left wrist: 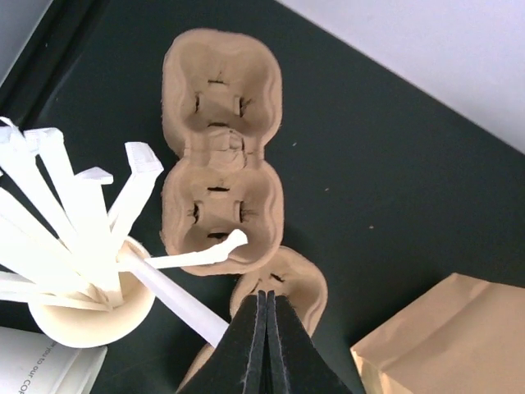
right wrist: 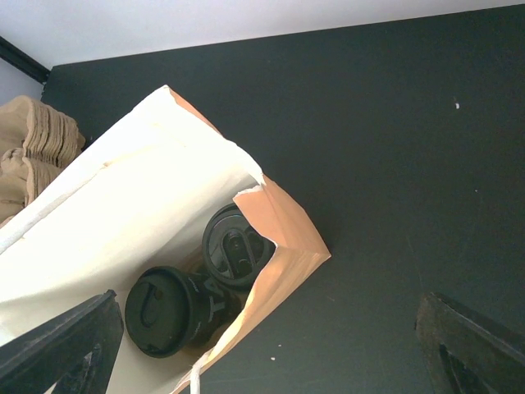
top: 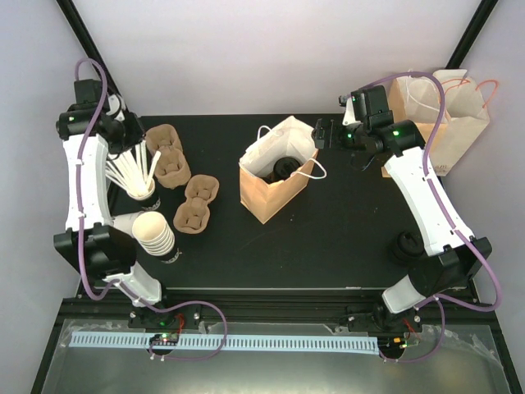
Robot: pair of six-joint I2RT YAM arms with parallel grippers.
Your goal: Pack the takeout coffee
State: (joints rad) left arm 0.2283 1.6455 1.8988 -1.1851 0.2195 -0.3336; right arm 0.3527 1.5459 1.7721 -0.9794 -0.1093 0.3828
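On the black table (top: pixel 344 222) before a pale wall (top: pixel 246 57), my left gripper (left wrist: pixel 264 300) is pressed together over the carriers (left wrist: pixel 221 98) and my right gripper (right wrist: pixel 267 345) spread above the bag (right wrist: pixel 123 197) holding two coffees (right wrist: pixel 238 246), a stack of black lids lying near right.

takeout coffee (right wrist: pixel 238 246) topped in glossy plastic, matt paper bag (top: pixel 271 197), rough pulp carriers (left wrist: pixel 221 90)

Bright, even light; soft shadows, sharp focus.
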